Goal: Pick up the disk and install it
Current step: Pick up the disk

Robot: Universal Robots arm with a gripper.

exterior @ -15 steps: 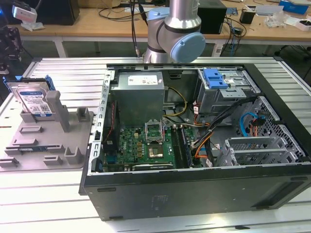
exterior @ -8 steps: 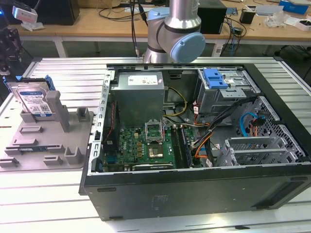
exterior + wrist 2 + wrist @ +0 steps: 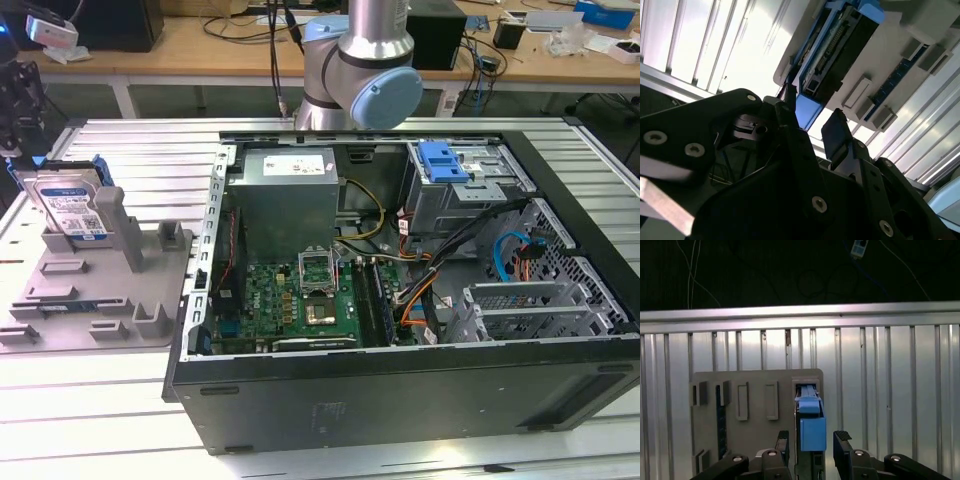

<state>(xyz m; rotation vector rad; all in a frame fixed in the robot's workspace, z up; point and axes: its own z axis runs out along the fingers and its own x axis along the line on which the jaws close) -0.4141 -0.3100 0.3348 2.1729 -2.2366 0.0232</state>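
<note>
The disk (image 3: pixel 68 205) stands upright in the grey fixture (image 3: pixel 110 300) at the exterior view's left, a silver drive with a white-and-blue label in a blue carrier. In both wrist views my gripper (image 3: pixel 812 442) (image 3: pixel 812 127) is open, with one black fingertip (image 3: pixel 783 440) on each side of the line to the blue end of the disk (image 3: pixel 812 430) (image 3: pixel 840 40). The fingers do not appear to touch it. A joint of the arm (image 3: pixel 365 75) hangs over the back of the table.
An open computer case (image 3: pixel 400 400) lies on the slatted metal table (image 3: pixel 100 420), with a motherboard (image 3: pixel 300 300), a power supply (image 3: pixel 290 185) and a metal drive cage topped by a blue bracket (image 3: pixel 445 160). Benches with cables stand behind.
</note>
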